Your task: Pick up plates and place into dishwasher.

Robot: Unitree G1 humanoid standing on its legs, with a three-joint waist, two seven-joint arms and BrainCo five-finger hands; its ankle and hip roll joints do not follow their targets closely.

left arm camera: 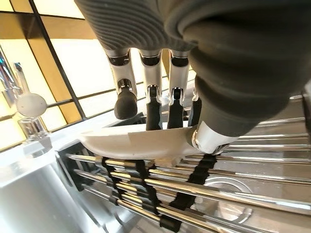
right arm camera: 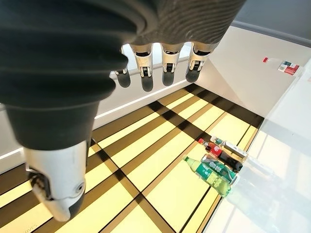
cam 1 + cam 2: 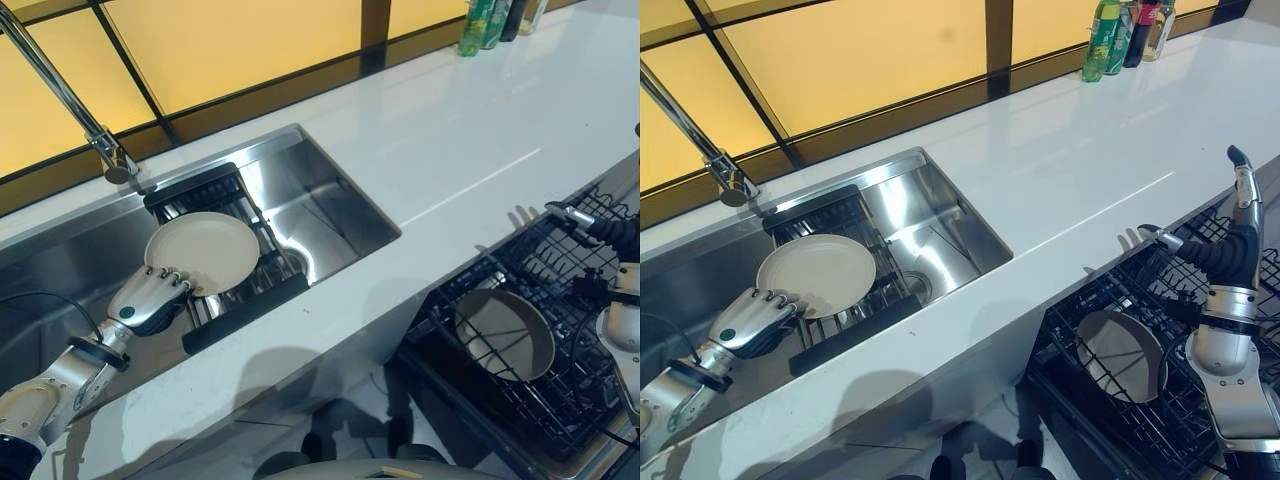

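- Two plates, both round, plain cream-white with a shallow raised rim.
- One plate point(image 3: 203, 250) lies flat on the dark-edged wire rack point(image 3: 245, 265) set across the steel sink point(image 3: 320, 195).
- The left robot hand point(image 3: 152, 297) is at this plate's near edge: fingers curled over the rim, thumb under it, pinching the plate.
- The second plate point(image 3: 1120, 355) leans tilted in the black dishwasher rack point(image 3: 1110, 300), below the white bench point(image 3: 1080, 160).
- The right robot hand point(image 3: 1237, 215) is raised above the dishwasher rack, fingers straight, holding nothing.
- Several bottles point(image 3: 1125, 25) stand at the bench's far end; one tap point(image 3: 60, 95) rises over the sink.
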